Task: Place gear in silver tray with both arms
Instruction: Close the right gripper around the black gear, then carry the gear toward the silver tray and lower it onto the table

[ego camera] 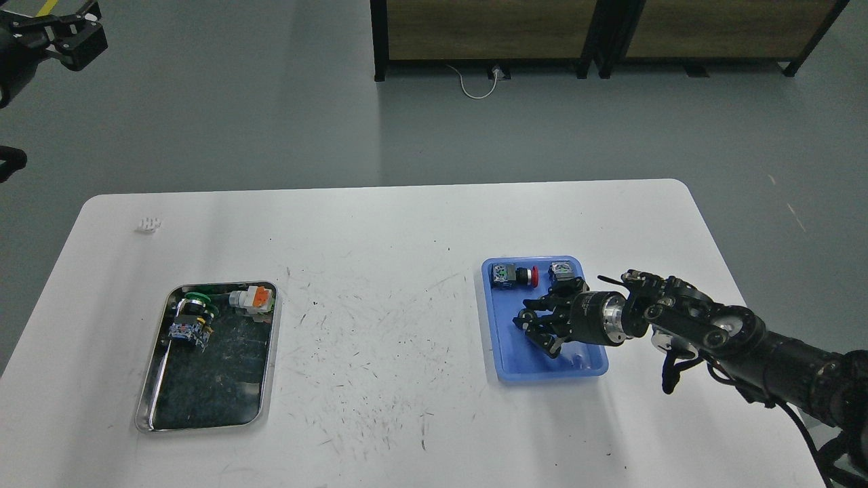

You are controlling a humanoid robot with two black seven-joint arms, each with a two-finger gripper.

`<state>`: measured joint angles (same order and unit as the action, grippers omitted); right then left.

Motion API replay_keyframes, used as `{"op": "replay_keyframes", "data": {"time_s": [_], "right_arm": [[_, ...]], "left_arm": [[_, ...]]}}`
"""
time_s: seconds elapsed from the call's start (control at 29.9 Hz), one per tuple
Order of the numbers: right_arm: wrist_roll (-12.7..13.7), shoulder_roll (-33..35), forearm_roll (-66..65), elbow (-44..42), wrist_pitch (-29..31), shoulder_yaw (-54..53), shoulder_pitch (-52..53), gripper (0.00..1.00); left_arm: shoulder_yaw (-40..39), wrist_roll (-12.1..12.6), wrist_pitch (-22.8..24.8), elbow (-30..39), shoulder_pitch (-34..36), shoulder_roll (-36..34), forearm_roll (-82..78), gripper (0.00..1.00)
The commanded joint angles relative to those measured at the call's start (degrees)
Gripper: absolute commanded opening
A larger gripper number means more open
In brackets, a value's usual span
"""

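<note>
While my right arm reaches in from the lower right of the head view, its hand sits low inside the blue tray, fingers spread toward the tray's floor; whether they pinch anything I cannot tell, since the dark claws blur together against the plastic. At the tray's far end lie a red-capped button part and a small grey-and-black part, both just beyond the hand. The blue tray stands right of the desk's centre, well inside the right edge, with a strip of bare desk between its near wall and the front edge.

Across a wide, scuffed stretch of white surface, the silver tray lies on the left half, its long sides running toward me. Its far end holds a green-ringed switch part and a white-and-orange part against the far right corner; the near half of the dark floor is open. A small white piece rests alone near the far left corner of the desk.

My left hand hangs at the upper left corner of the view, off the desk and above grey floor; its state I cannot tell.
</note>
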<state>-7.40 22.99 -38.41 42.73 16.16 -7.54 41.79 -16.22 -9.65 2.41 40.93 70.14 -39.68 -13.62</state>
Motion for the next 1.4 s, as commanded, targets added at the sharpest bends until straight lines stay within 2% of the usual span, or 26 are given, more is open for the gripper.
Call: {"op": "replay_keyframes", "data": {"time_s": [0.0, 0.13, 0.27, 0.84, 1.1, 1.37], "right_arm": [[0.02, 2.58, 0.0, 2.18, 0.01, -0.28, 0.84, 0.24], [-0.25, 5.75, 0.17, 5.61, 0.79, -1.69, 3.29, 0.26], [-0.25, 4.96, 0.18, 6.84, 1.06, -0.99, 5.67, 0.26], [-0.16, -17.18, 0.35, 0.34, 1.06, 12.1, 13.49, 0.28], [-0.16, -22.99, 0.35, -2.29, 0.97, 15.01, 13.41, 0.28], [-0.07, -22.99, 0.35, -5.9, 0.97, 17.73, 12.88, 0.29]], "left_arm": [[0.05, 0.07, -0.12, 0.02, 0.0, -0.04, 0.0, 0.99], [0.05, 0.16, -0.12, 0.02, 0.0, 0.04, -0.35, 0.99], [0.05, 0.42, -0.12, 0.02, -0.09, 0.31, -1.58, 0.99], [0.22, 0.6, -0.21, 0.02, -0.18, 0.66, -2.02, 0.99], [1.37, 0.6, -0.91, 0.02, -0.09, 0.75, -2.02, 0.99], [1.37, 0.6, -1.09, 0.02, -0.09, 0.75, -2.02, 0.99]]}}
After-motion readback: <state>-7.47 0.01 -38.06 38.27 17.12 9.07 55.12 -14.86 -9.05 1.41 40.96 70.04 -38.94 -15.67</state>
